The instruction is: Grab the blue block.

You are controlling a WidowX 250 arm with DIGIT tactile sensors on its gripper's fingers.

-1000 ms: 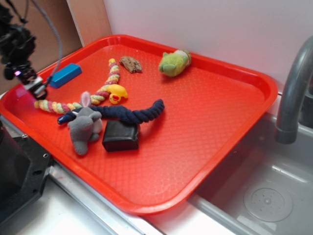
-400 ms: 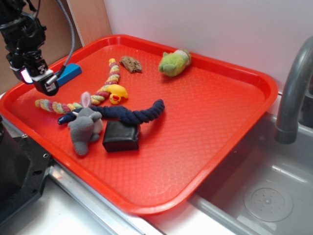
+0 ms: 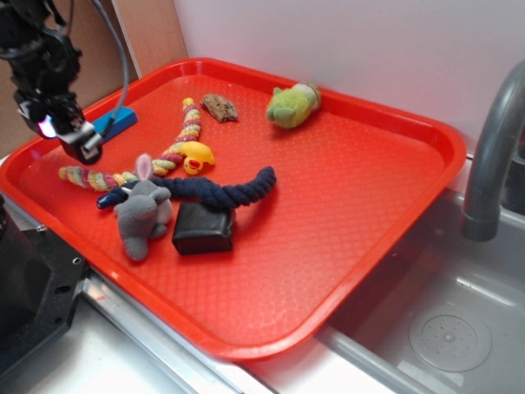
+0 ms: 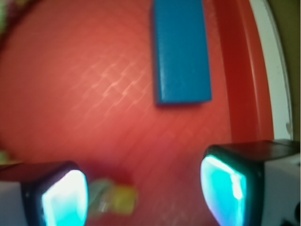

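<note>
Approaching the blue block (image 4: pixel 181 49), which lies flat by the red tray's (image 3: pixel 385 213) left rim, ahead of the pincer (image 4: pixel 143 190). Pincer spread, empty, offset toward the multicoloured rope (image 3: pixel 111 176). Advise: advance forward, straddle the bar's narrow width, descend, then pinch.

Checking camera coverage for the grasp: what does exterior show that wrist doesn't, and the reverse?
Exterior only: the grey plush toy, black box, navy rope, yellow duck, green plush, the brown piece near it, and the faucet. Wrist only: both fingertips spread wide, with the striped rope's end between them and the block lying ahead. Both: the blue block, the red tray, the gripper and the striped rope.
</note>
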